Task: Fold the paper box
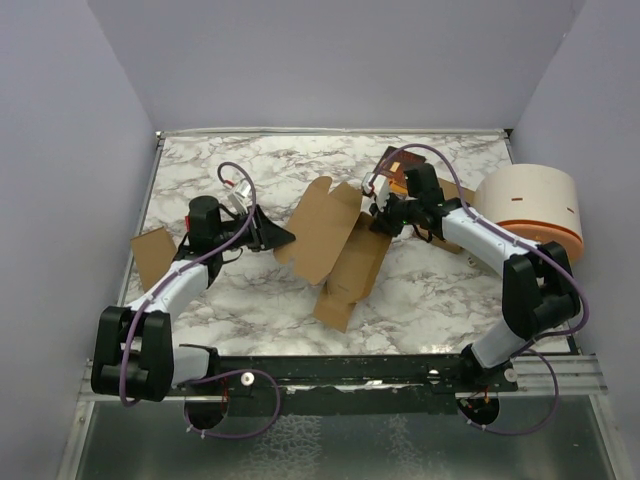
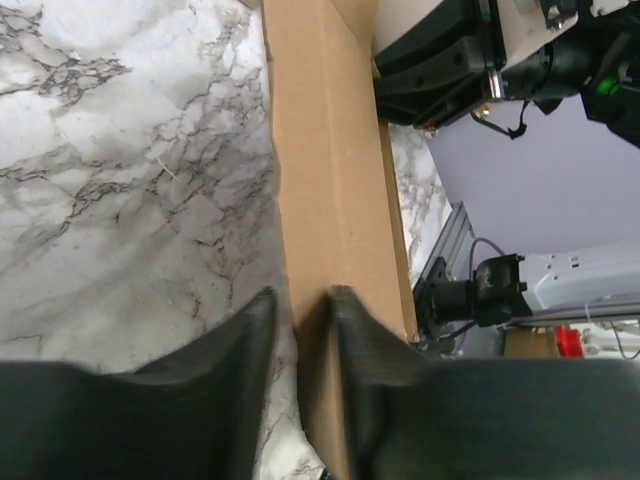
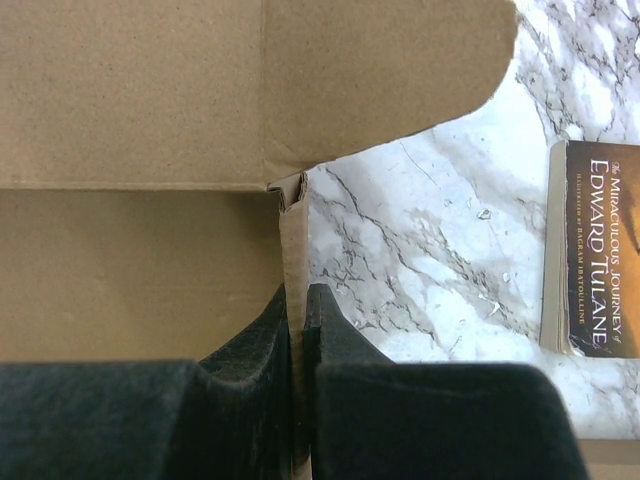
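From above, we see the paper box [image 1: 335, 245] lying long from 1 to 7 o'clock, with the left gripper [image 1: 278, 237] at its 9 o'clock side and the right gripper [image 1: 380, 215] at its 2 o'clock corner. In the left wrist view, the fingers [image 2: 250, 350] sit on either side of a flap edge running to 12 o'clock, and we cannot tell if they pinch it. In the right wrist view, the fingers [image 3: 340, 330] are closed tight on a thin box wall.

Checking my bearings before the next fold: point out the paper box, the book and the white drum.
paper box [image 1: 352, 272], top view, lower panel.
book [image 3: 595, 260], right wrist view, front cover.
white drum [image 1: 527, 195], top view, white surface above orange band.
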Robot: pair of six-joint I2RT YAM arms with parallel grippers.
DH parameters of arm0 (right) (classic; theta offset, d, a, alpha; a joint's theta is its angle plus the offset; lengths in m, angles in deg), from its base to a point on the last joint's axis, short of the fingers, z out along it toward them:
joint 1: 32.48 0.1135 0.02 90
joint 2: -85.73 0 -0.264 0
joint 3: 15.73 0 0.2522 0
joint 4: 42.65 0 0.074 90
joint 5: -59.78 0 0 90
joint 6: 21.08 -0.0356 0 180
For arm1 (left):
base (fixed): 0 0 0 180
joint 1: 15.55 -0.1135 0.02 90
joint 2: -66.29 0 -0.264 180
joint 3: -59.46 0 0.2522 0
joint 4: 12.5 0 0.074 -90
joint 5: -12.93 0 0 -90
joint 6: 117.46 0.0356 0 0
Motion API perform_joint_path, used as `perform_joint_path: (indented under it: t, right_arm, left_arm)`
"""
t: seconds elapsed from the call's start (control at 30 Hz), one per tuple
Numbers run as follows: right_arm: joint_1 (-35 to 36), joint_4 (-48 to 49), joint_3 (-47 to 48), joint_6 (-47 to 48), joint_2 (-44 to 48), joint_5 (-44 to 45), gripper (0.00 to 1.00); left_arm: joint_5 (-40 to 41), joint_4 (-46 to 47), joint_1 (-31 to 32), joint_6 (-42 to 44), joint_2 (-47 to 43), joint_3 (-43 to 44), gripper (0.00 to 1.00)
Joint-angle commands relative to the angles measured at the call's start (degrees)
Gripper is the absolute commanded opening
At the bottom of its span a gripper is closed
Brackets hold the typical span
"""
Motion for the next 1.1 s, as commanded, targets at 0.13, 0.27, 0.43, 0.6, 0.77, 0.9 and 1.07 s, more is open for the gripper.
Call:
perform_joint_path:
  t: [0.13, 0.27, 0.43, 0.6, 0.77, 0.9, 1.07]
  right_arm:
    - [-0.3, 1.4, -0.5, -0.3, -2.0, -1.9, 0.02]
    - [-0.3, -0.4, 0.5, 0.5, -5.5, 0.2, 0.03]
    - [-0.3, -3.2, 2.5, 0.8, -9.1, 1.6, 0.09]
    - [-0.2, -3.7, 2.7, 0.7, -9.4, 1.3, 0.18]
    - [-0.2, -4.2, 3.0, 0.6, -8.8, 0.4, 0.26]
    - [-0.2, -4.0, 2.9, 0.4, -8.2, -0.1, 0.28]
    - [-0.2, -2.1, 2.4, -0.8, -8.0, 0.4, 0.3]
  left_arm:
    - [-1.4, 1.7, 1.2, -0.4, 1.4, 1.7, 0.0]
    - [2.3, -3.2, 1.5, 2.9, 1.2, 3.0, 0.0]
    - [4.8, -5.9, 2.4, 4.5, 1.4, 4.2, 0.0]
    - [6.5, -8.7, 3.0, 6.3, 1.5, 5.1, 0.0]
    - [6.5, -9.2, 3.3, 6.7, 1.9, 5.4, 0.0]
    - [6.2, -9.3, 3.6, 6.7, 2.4, 5.5, 0.0]
    - [5.9, -9.3, 4.0, 6.6, 2.9, 5.8, 0.0]
